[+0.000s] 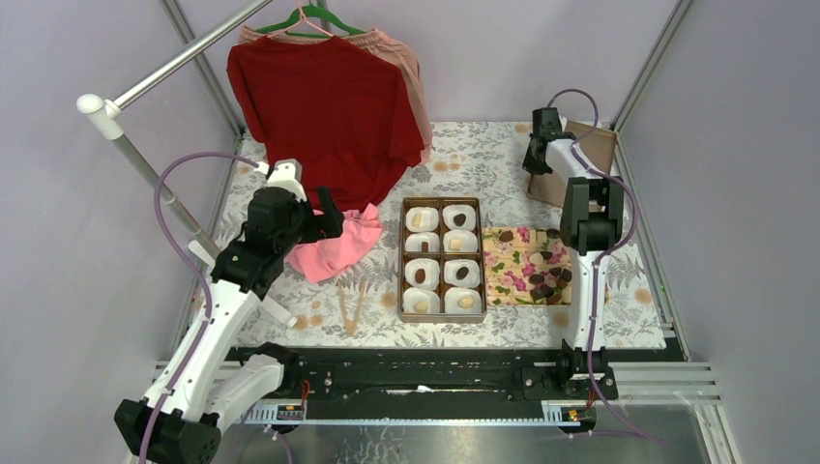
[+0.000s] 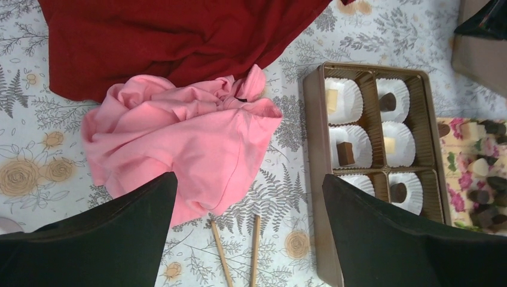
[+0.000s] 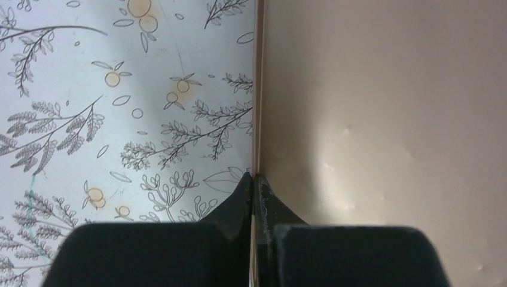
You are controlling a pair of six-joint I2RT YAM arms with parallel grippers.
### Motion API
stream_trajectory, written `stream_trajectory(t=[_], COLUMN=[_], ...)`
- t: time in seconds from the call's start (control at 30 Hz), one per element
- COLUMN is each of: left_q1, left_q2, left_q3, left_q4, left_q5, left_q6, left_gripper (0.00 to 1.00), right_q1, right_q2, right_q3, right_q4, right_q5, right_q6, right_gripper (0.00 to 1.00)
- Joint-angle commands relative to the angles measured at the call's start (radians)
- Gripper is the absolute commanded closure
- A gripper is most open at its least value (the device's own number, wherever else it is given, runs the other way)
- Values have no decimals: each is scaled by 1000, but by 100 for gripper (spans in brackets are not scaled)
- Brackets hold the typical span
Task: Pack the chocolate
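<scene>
Partly hidden, the chocolate showed dark and cream. Right claw pinched a tan lid; left claw gaped empty.

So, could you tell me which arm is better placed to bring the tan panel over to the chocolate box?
The right arm. The right fingers are pinched shut on the edge of the tan panel. The left fingers hang open above the pink cloth, on the other side of the box.

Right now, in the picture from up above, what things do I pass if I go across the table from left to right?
Pink cloth → gold box with white paper cups → flowered tray with loose chocolates.
</scene>
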Motion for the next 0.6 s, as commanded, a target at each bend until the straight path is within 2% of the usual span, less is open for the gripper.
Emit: stream_trajectory(t=[0.0, 0.13, 0.57], left_q1=[11, 13, 13], left_q2=[-32, -45, -63], left_q3=[-14, -25, -77], left_q4=[53, 69, 160], left_q5=[-51, -49, 152], left_q6=[-91, -139, -242], left_gripper=[1, 1, 1], right_q1=[5, 5, 7], right_q2=[-133, -224, -586], right_q3=[-25, -104, -432], right_q4=[15, 46, 201], right_q5=[-67, -83, -236], right_q6=[-38, -47, -45], right_gripper=[100, 100, 100])
